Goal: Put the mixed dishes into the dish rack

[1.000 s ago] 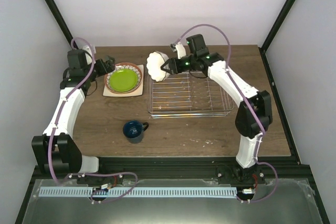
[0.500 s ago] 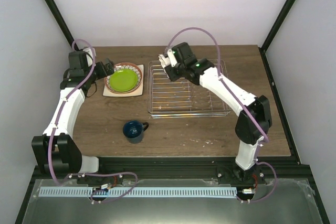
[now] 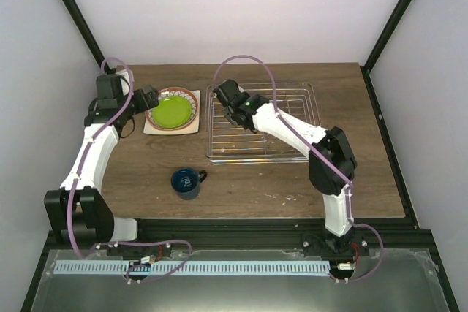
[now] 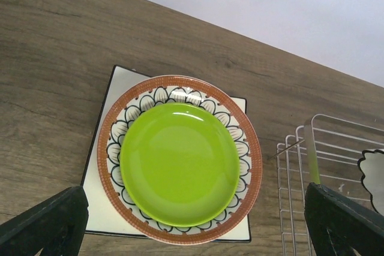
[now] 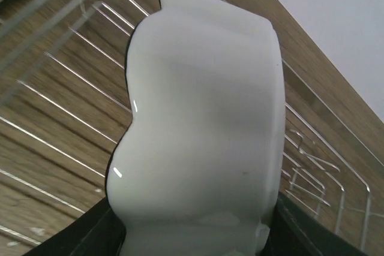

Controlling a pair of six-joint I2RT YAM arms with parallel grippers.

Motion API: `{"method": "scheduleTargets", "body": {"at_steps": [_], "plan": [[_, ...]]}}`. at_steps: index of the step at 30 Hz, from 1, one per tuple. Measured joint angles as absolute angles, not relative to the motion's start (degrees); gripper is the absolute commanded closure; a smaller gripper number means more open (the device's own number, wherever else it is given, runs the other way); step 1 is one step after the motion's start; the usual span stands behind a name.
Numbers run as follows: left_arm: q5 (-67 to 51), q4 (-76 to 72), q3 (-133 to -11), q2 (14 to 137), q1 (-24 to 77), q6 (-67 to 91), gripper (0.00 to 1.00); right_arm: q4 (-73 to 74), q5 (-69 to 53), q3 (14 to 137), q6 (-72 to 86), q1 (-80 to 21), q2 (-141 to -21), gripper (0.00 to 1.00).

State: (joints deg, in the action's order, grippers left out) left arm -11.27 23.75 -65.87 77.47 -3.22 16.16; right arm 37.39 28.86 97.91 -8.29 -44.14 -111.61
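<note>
The lime-green plate (image 4: 179,163) is plain — the beige plate (image 4: 114,142) carries black-outlined petals and a rust-brown rim, and the white square plate (image 4: 98,202) has a black edge. The mug (image 3: 187,183) is dark blue, the scalloped bowl (image 5: 204,124) white with a black edge, the rack (image 3: 241,144) silver.

1. In the left wrist view, the white square plate (image 4: 99,208) shows only edges and corners under the beige floral plate (image 4: 180,91), whose middle the lime-green plate (image 4: 180,163) covers.
2. There the right edge cuts off the scalloped bowl (image 4: 375,178) and the dish rack (image 4: 311,148).
3. From above, the right gripper (image 3: 223,96) hides that bowl.
4. In the right wrist view, the bowl's base runs off the bottom edge, and the nearest rack wires are blurred.
</note>
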Motion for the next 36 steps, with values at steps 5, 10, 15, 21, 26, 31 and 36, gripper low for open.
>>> {"method": "scheduleTargets", "body": {"at_steps": [5, 10, 15, 21, 26, 31, 36], "plan": [[-11.73, 23.81, -65.45, 77.47, -3.73, 16.05, 0.00, 38.39, 34.33, 98.08, -9.39, -44.12, -114.19, 0.74], [-12.36, 23.77, -65.45, 77.47, -4.21, 15.97, 0.00, 37.10, 37.74, 98.08, -11.73, -44.31, -114.91, 0.74], [-13.19, 23.75, -65.45, 77.47, -4.54, 15.79, 0.00, 34.72, 39.72, 97.95, -14.11, -44.80, -115.55, 0.74], [-13.87, 23.75, -65.45, 77.47, -4.95, 15.75, 0.00, 32.88, 40.34, 96.23, -16.05, -45.56, -117.51, 0.74], [-14.22, 23.75, -65.43, 77.47, -5.23, 15.77, 0.00, 32.40, 40.05, 95.46, -17.15, -46.13, -118.69, 0.72], [-14.26, 23.75, -65.43, 77.47, -5.32, 15.79, 0.00, 30.35, 39.97, 94.54, -17.37, -46.24, -118.76, 0.66], [-14.37, 23.75, -65.45, 77.49, -5.43, 15.81, 0.00, 28.58, 40.77, 93.54, -17.56, -46.28, -118.78, 0.41]]}}
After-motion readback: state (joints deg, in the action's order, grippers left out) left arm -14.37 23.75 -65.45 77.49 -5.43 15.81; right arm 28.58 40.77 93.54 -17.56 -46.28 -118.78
